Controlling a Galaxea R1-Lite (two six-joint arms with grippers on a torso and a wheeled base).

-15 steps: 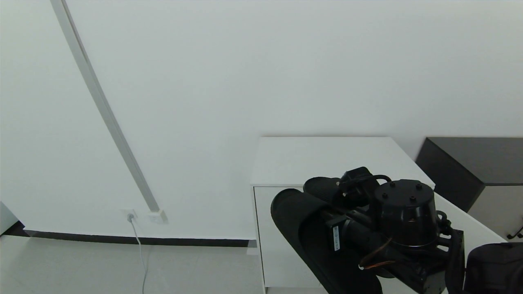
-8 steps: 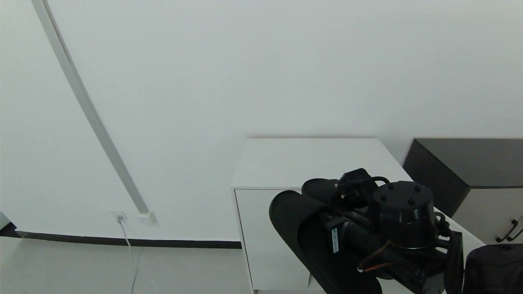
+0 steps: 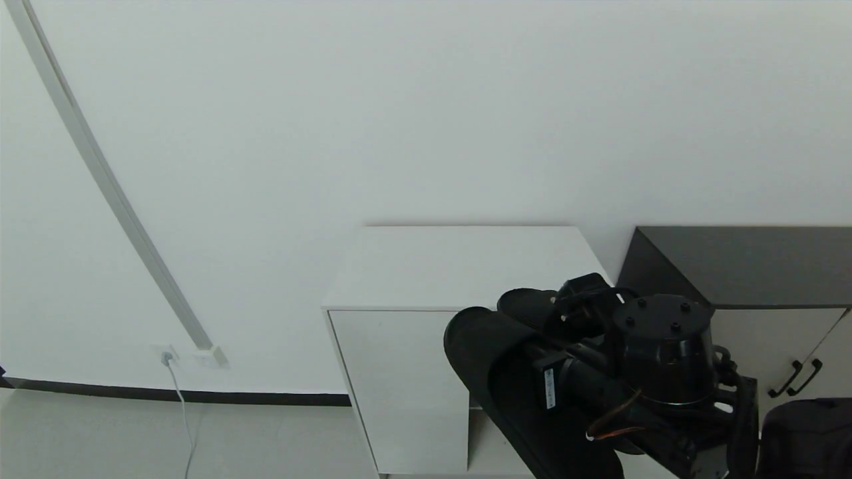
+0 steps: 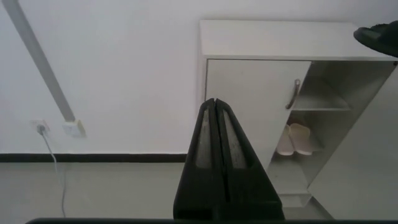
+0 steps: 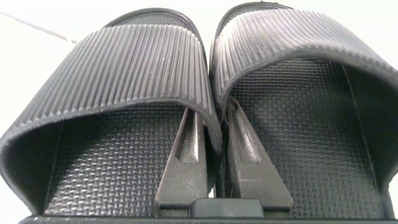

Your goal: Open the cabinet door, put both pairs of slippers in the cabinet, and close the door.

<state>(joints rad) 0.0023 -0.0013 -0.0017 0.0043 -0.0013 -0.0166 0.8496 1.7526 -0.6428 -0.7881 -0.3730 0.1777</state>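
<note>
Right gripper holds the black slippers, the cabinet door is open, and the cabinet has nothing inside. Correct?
Not quite: the cabinet is not empty. The left wrist view shows a pale pair of slippers on a shelf inside it. The rest stands: the door is open, and the right gripper holds the black slippers.

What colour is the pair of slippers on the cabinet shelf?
Pale cream, almost white; the slippers show best in the left wrist view.
</note>
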